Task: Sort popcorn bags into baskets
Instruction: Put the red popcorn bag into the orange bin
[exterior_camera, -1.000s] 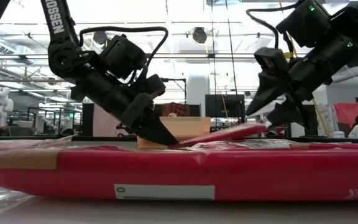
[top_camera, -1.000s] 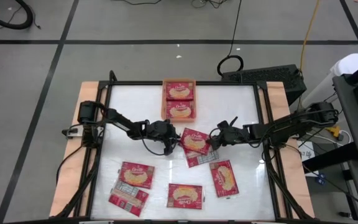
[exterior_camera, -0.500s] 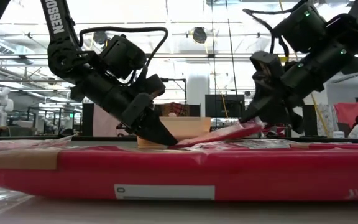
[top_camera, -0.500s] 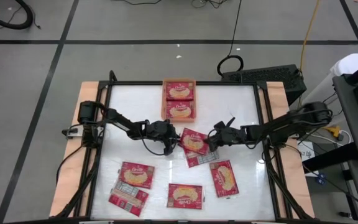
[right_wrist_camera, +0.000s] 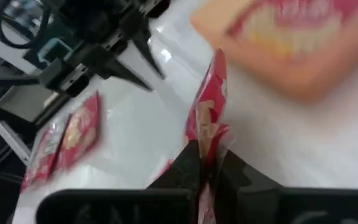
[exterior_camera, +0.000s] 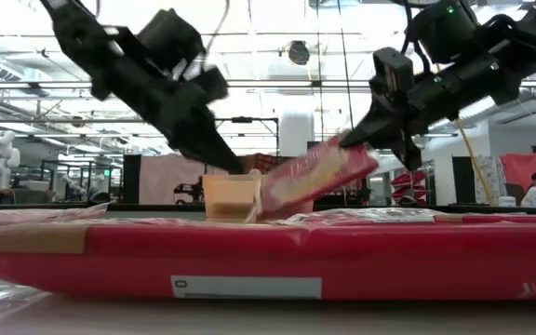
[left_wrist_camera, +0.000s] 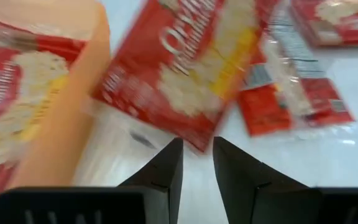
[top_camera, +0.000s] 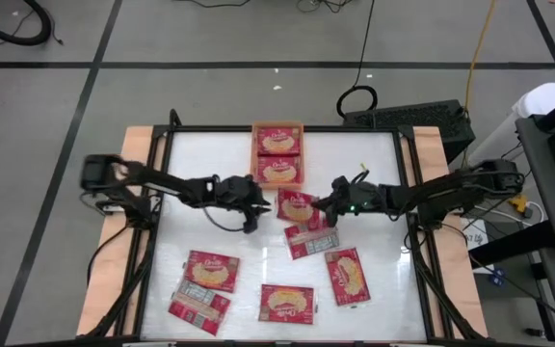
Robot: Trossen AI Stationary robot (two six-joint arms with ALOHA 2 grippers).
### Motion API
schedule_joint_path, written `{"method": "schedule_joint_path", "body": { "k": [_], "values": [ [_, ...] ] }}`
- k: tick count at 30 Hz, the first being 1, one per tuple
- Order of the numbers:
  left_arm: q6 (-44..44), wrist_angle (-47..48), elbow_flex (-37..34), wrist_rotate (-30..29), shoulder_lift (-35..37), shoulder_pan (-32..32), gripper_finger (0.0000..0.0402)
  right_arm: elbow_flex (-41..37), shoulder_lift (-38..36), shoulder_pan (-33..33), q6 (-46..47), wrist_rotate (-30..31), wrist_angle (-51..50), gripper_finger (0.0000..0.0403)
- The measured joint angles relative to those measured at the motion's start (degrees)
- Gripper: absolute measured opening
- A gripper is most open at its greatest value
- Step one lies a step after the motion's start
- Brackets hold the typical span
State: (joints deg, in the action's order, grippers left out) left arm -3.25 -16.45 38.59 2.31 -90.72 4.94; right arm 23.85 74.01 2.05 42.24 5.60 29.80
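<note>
Two packets already lie face up in your orange tray [top_camera: 256,162] at the upper middle of the high view. Your right gripper [top_camera: 322,208] sits just right of centre there, its fingers pinching the edge of one red popcorn bag [top_camera: 296,206]; in the low view that bag [exterior_camera: 316,178] hangs tilted, its lower end down by the tray [exterior_camera: 230,197] and its high end in the gripper [exterior_camera: 372,135]. Your left gripper [top_camera: 255,200] is just left of the bag, below the tray's lower left corner, apart from the bag; the left wrist view shows its fingers [left_wrist_camera: 165,172] nearly together with nothing between them. Under the held bag another packet [top_camera: 311,240] rests on the white table [top_camera: 191,164]. Four more packets lie along the lower part of the high view: [top_camera: 211,271], [top_camera: 198,306], [top_camera: 287,304], [top_camera: 348,275].
</note>
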Motion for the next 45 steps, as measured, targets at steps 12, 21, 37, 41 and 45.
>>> {"method": "schedule_joint_path", "body": {
  "k": [12, 21, 37, 41, 45],
  "values": [
    [-2.41, -1.86, -12.29, -4.40, 19.27, -0.03, 0.0090, 11.70, -9.48, 17.30, -21.96, -18.61, -9.95, 0.0001],
    [-6.29, -8.30, -18.72, -4.51, 20.61, -1.40, 0.0090, 33.78, 0.09, 31.40, -36.05, -25.42, -26.18, 0.0001],
    [-6.05, -8.92, -18.78, -4.32, 20.62, -4.95, 0.0090, 52.85, 28.44, 41.07, -38.46, -35.73, -31.49, 0.0001],
    [-6.05, -8.95, -18.78, -4.34, 20.62, -5.16, 0.0090, 52.93, 29.84, 41.11, -38.36, -35.82, -30.65, 0.0001],
    [-6.12, -9.73, -18.78, -4.37, 20.62, -5.15, 0.0090, 52.93, 29.98, 41.11, -38.51, -35.53, -30.16, 0.0001]
  ]
}}
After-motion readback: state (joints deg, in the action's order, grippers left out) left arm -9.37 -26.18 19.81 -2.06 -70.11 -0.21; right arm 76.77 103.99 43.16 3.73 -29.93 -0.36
